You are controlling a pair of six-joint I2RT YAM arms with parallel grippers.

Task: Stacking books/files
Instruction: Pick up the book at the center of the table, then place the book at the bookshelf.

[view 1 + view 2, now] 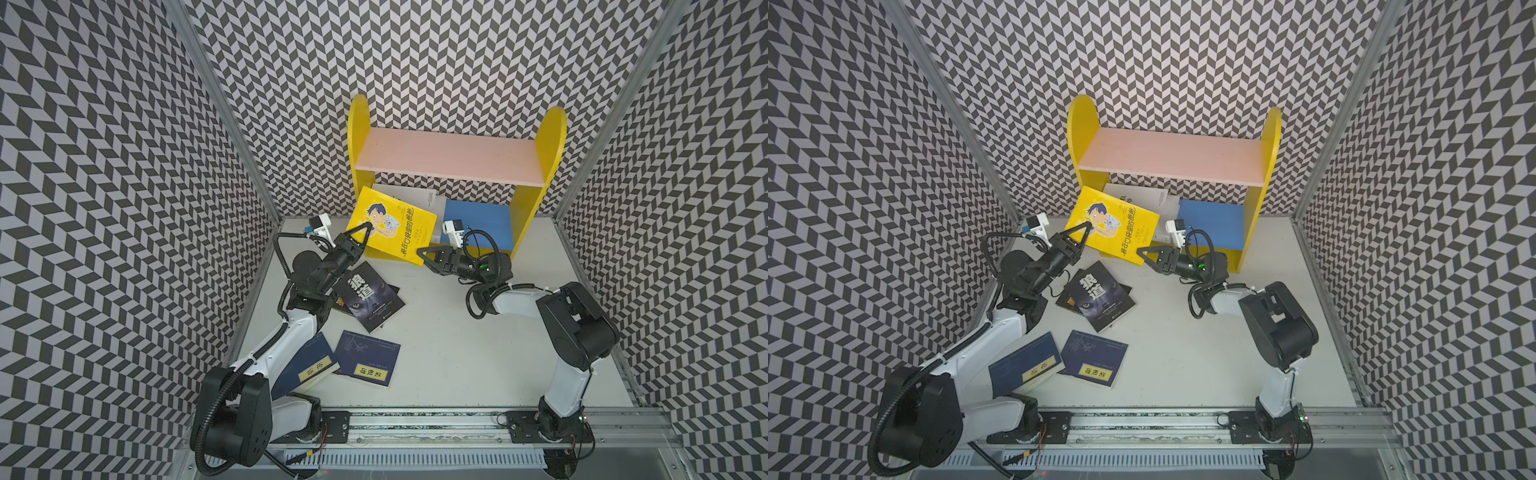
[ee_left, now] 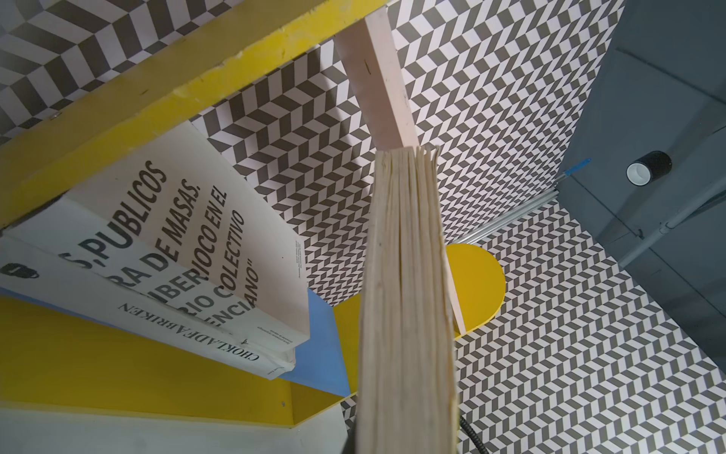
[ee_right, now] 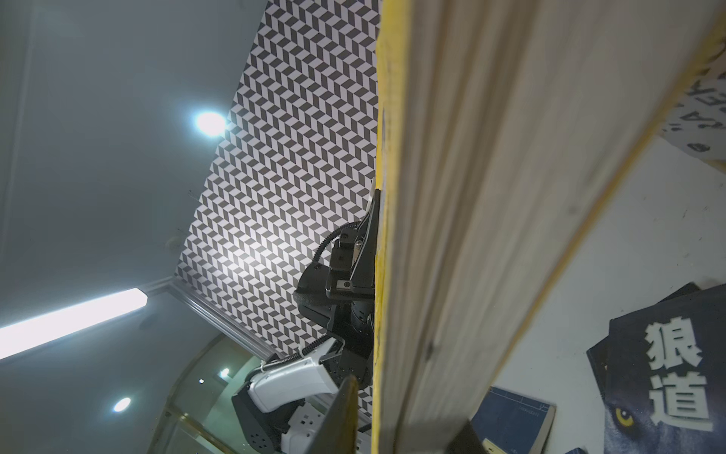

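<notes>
Step in hand, likely: laying yellow cartoon book [image 1: 401,226] onto two white books [image 2: 188,236] in lower bay of yellow bookshelf [image 1: 358,137]. Best: level it first, keep far edge under pink shelf board [image 1: 451,160], slide in flat.
Book: centre frame, lifted, tilted.
Left gripper [image 1: 367,226] pinched tight on its left corner; left arm [image 1: 286,336] reaches up from lower left.
Right gripper [image 1: 420,252] straddles lower right corner; clamped or not, cannot tell. Right arm [image 1: 569,328] folded in from right.
</notes>
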